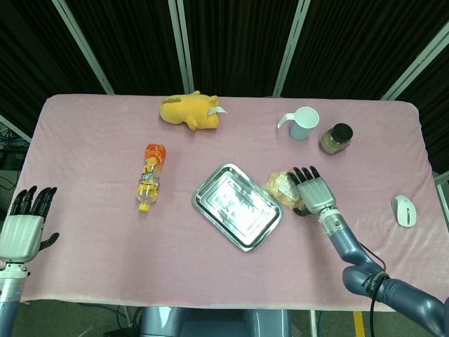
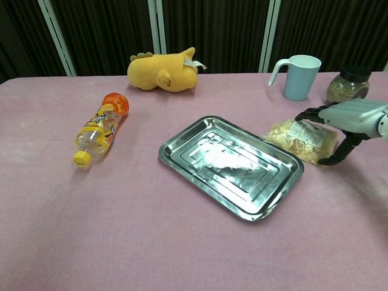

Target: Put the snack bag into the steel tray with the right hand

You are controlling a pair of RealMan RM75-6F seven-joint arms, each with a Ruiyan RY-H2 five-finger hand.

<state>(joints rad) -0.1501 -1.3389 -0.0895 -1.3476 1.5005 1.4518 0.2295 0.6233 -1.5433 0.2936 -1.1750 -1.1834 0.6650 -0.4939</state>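
Note:
The snack bag [image 1: 280,188] [image 2: 295,140], clear with yellow contents and a white label, lies flat on the pink cloth just right of the steel tray [image 1: 237,206] [image 2: 230,165]. My right hand [image 1: 313,191] [image 2: 351,115] hovers over the bag's right end with its fingers spread above it and the thumb lowered beside the bag's near edge; whether it touches the bag is unclear, and nothing is gripped. The tray holds nothing. My left hand [image 1: 22,234] stays open at the table's near left edge, showing only in the head view.
An orange drink bottle [image 1: 149,176] [image 2: 99,128] lies left of the tray. A yellow plush toy [image 1: 190,110] [image 2: 162,70] sits at the back. A pale blue cup [image 1: 302,123] [image 2: 299,76] and a dark-lidded jar [image 1: 336,138] [image 2: 348,87] stand behind the bag. A white mouse [image 1: 404,210] lies far right.

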